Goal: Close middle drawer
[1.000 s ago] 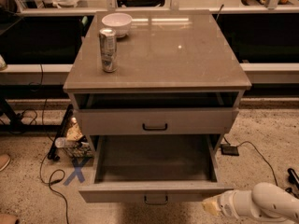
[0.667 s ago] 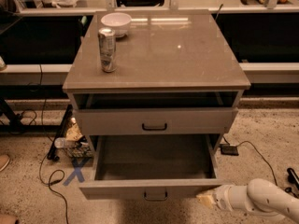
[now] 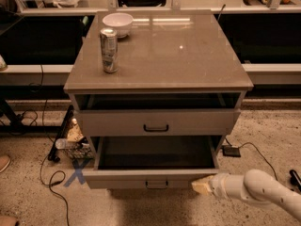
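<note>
Task not done yet: the middle drawer (image 3: 122, 179) sits pulled well out of the grey bench (image 3: 188, 65), low in the centre of the frame, its dark empty box open to view and its front far forward of the upper drawer (image 3: 113, 124) above it. The gripper (image 3: 203, 186) is at lower right, its tan tip touching or just beside the right end of the drawer front, right of the small dark handle (image 3: 156, 185); can't tell if it is spread or pressed together. The white arm (image 3: 263, 192) comes in from the lower right corner. Looks like the push stage, the front already partly pushed back, somewhat over half the travel left. Remaining: drive the front straight back until it is flush. Can (image 3: 109, 50) and bowl (image 3: 118, 22) stand on the bench top, upper left, clear of the work.
</note>
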`<state>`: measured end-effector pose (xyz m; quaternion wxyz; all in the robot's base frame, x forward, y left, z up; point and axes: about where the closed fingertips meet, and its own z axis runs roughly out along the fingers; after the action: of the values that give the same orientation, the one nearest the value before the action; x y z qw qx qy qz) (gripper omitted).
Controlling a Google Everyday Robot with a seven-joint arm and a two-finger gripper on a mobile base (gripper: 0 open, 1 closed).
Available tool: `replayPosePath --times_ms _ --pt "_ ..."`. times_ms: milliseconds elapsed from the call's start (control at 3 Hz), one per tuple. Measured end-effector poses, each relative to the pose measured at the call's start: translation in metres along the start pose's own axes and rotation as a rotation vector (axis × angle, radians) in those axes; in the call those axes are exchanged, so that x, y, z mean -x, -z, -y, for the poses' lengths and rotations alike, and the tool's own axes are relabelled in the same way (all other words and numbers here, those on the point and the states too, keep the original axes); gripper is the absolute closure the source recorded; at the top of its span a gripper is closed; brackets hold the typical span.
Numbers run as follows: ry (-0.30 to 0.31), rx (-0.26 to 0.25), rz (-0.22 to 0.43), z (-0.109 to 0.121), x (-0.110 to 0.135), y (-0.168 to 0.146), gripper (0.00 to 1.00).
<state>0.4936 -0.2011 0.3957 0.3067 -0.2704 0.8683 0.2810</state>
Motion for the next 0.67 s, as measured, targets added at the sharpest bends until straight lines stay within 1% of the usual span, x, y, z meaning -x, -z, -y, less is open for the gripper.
replayPosePath --times_ms 333,667 --pt "0.025 0.010 0.039 0.005 0.019 -0.009 1.00" --pt "0.073 0.033 0.113 0.018 0.064 -0.032 1.00"
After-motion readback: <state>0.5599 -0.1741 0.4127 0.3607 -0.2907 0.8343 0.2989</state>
